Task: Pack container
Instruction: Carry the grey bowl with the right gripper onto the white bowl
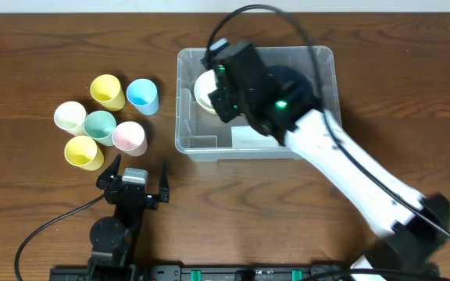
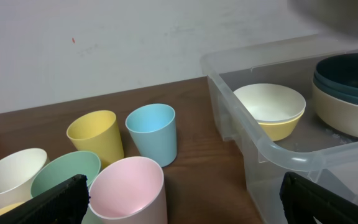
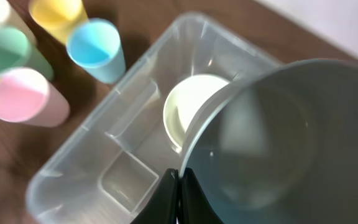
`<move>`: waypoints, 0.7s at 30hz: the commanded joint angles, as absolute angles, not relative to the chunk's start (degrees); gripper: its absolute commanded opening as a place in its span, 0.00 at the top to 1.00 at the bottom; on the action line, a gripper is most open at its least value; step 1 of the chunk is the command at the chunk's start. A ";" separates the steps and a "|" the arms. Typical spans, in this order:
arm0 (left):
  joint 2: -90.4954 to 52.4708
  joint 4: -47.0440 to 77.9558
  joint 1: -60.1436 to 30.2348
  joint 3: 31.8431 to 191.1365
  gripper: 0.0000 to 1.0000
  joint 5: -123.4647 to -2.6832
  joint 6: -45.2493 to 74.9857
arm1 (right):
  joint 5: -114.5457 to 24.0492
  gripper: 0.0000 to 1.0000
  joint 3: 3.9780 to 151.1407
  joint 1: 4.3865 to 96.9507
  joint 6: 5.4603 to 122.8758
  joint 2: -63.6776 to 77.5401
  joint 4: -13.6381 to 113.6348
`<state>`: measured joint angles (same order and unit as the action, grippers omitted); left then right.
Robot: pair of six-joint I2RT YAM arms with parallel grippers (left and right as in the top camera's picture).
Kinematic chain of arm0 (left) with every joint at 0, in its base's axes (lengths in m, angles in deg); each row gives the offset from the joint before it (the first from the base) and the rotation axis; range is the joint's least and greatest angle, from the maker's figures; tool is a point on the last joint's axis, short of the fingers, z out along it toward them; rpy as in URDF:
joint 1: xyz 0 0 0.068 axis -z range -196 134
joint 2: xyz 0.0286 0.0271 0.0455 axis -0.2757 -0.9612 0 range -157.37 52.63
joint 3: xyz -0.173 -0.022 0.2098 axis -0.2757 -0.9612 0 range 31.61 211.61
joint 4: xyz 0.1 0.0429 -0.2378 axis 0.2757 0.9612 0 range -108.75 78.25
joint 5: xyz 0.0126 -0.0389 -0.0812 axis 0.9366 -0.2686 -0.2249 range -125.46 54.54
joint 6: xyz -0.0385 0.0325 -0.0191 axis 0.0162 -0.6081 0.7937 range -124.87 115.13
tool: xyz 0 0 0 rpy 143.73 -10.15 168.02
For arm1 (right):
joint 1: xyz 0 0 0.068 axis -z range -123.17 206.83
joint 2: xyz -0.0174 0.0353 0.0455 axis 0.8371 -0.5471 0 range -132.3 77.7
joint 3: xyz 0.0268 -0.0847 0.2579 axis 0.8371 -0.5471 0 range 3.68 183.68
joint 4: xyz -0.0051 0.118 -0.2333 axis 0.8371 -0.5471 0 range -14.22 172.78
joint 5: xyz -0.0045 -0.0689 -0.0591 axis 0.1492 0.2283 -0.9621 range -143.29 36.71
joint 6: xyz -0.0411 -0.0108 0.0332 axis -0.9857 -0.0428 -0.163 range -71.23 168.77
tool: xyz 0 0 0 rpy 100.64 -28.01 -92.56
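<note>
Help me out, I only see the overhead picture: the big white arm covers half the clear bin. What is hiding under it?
Observer: The left wrist view shows dark teal bowls stacked in a cream bowl, inside the container.
Operator: Is the robot holding anything there?
Observer: Yes. The right wrist view shows the right gripper shut on the rim of a grey-blue bowl. I cannot tell if that is the stack's top one.
Operator: And the white bowl I see near the bin's corner?
Observer: From the side, the white bowl sits nested in a yellow bowl.
</note>
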<state>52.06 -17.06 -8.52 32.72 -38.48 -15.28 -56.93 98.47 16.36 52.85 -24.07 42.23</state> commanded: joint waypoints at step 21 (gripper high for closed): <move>52.41 -14.89 -8.87 31.84 0.02 -38.44 -15.55 | -51.55 0.99 99.14 15.93 51.51 -38.00 55.06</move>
